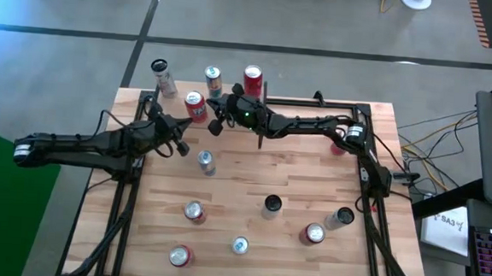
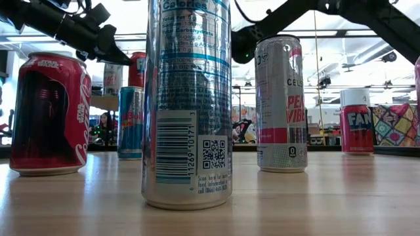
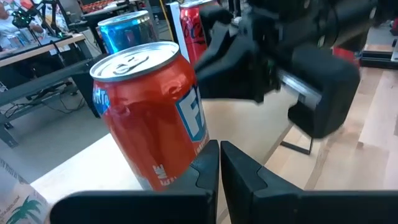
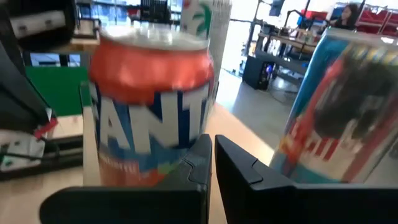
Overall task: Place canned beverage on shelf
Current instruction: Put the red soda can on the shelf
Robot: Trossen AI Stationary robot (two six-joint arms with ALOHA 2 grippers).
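- Left gripper (image 3: 219, 165): fingers pinched down to a thin slit, holding nothing. It's over the far-left part of the bench (image 1: 252, 181), nose pointed at the Fanta can (image 3: 152, 112), which is just ahead of the tips.
- Right gripper (image 4: 211, 162): same deal, fingers nearly together and empty. It reaches across from the right and sits just beside the same can on its other side.
- The Fanta can stands upright on a pale board near the far-left corner. I read that board as the shelf (image 3: 74, 168), so the can may already be placed, but I can't say for sure it isn't the bench.
- Handling guess: sealed tab, so probably full and a bit heavy. The wall is stiff but thin, smooth and slippery. I'd open wide and grab mid-body, square across the widest part, not up by the rim.
- Edges: the board's edge drops off close behind the can, so a shove that way could tip it over the side.
- Neighbours: a blue can (image 3: 127, 31) and a Coke can (image 3: 194, 25) stand just past it, near enough to knock.
- Room: it's tight with both arms crowding one can. The bench middle is fairly open, with loose cans scattered toward the front, so backing out toward the middle looks like the safest way.
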